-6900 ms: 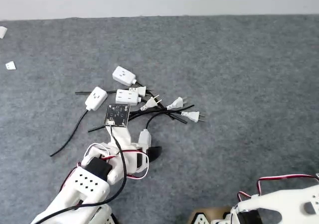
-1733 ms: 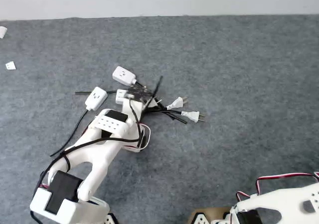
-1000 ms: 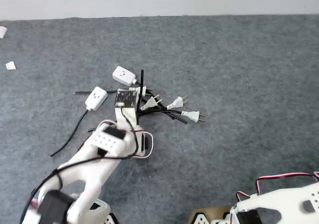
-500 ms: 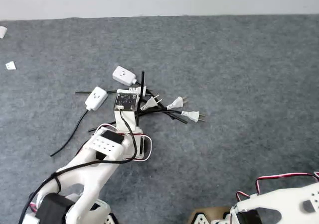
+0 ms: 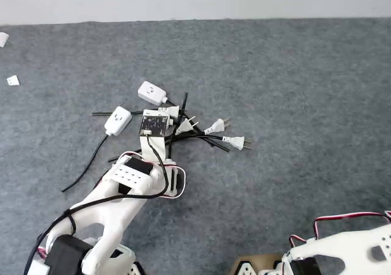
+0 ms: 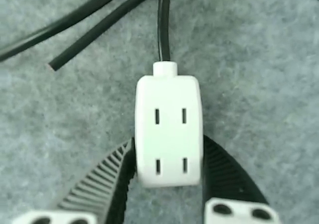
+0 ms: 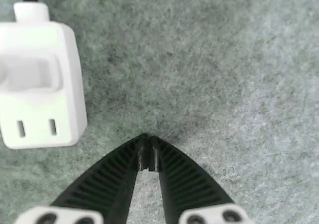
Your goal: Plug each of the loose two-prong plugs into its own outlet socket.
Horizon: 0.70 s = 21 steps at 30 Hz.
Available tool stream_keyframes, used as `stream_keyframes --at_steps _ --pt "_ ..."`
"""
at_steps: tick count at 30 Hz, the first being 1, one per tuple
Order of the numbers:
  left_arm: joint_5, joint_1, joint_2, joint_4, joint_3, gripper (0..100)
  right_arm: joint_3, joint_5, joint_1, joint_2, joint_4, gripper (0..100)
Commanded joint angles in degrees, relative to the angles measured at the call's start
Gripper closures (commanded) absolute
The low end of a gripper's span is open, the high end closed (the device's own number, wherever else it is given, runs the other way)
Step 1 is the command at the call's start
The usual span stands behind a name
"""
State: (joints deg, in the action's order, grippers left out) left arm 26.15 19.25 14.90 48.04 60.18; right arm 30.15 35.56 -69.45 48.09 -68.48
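1. The jaws of the left gripper were closed on a white socket block, with one black finger pressed on each long side. The block lay flat on the grey carpet with its slots facing up. Both pairs of slots were empty, and its black cord left from the end away from the gripper.
2. The jaws of the right gripper were closed on nothing, with the tips touching each other over bare carpet. A second socket block lay near it, not touching, and its two visible slots were also empty.
3. In the high view the left arm reached to the bundle of cables in the middle of the carpet. A rear socket and a side socket lay close by, and each had nothing plugged in.
4. Four two-prong plugs lay loose beside the arm's wrist with their prongs bare: an upper plug, a middle plug, a third plug and an outer plug.
5. As far as I could judge, the task was only at its beginning. One socket was held firm, but no plug was seated in any socket. Each plug had yet to be picked up, turned toward a pair of slots and pushed in.
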Motion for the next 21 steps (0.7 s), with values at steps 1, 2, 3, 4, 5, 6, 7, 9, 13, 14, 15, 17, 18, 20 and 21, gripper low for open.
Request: stream_keyframes --at_steps 1,2,3,4,5,6,7,9,13,14,15,17,18,20,21 --pt "-3.25 0.18 2.02 2.29 -2.15 80 -0.35 0.62 4.44 2.77 0.75 98.9" --pt "-3.87 0.09 3.16 2.55 -2.07 80 -0.35 0.62 4.70 2.77 0.75 98.9" --pt "-4.13 0.09 4.57 2.90 -1.63 80 -0.35 0.62 4.88 2.77 0.48 98.9" --pt "-4.40 0.00 6.15 3.25 -1.10 80 -0.35 0.70 4.97 2.77 -0.22 98.9" --pt "-4.40 0.00 8.09 3.43 -0.40 80 -0.35 1.05 5.32 2.77 -1.01 98.9" --pt "-4.40 0.09 10.20 4.13 0.13 80 -0.35 2.02 5.76 2.68 -1.80 98.9" --pt "-4.48 0.09 12.48 4.75 0.57 80 -0.35 2.99 6.11 2.68 -3.03 98.9" --pt "-4.66 0.09 17.32 6.86 1.19 80 -0.35 4.22 7.34 2.59 -5.49 98.9" --pt "-7.30 -2.29 25.67 10.90 1.54 80 -0.35 6.51 9.98 2.07 -10.77 98.9" --pt "-8.53 -3.52 27.16 11.52 1.71 80 -0.18 6.77 10.68 1.98 -11.91 98.9" --pt "-9.85 -4.66 28.40 11.78 2.07 80 -0.09 6.77 11.38 1.98 -12.88 98.9" --pt "-11.87 -6.42 29.98 11.87 3.12 80 0.00 6.68 12.79 1.63 -14.37 98.9" --pt "-12.48 -7.12 30.33 11.78 3.82 80 -0.09 6.68 13.41 1.19 -15.16 98.9" --pt "-13.27 -7.82 30.86 11.78 4.88 80 -0.09 6.59 14.46 0.13 -17.19 98.9" --pt "-13.71 -8.09 31.03 11.78 5.23 80 -0.09 6.51 14.99 -0.57 -18.24 98.9"
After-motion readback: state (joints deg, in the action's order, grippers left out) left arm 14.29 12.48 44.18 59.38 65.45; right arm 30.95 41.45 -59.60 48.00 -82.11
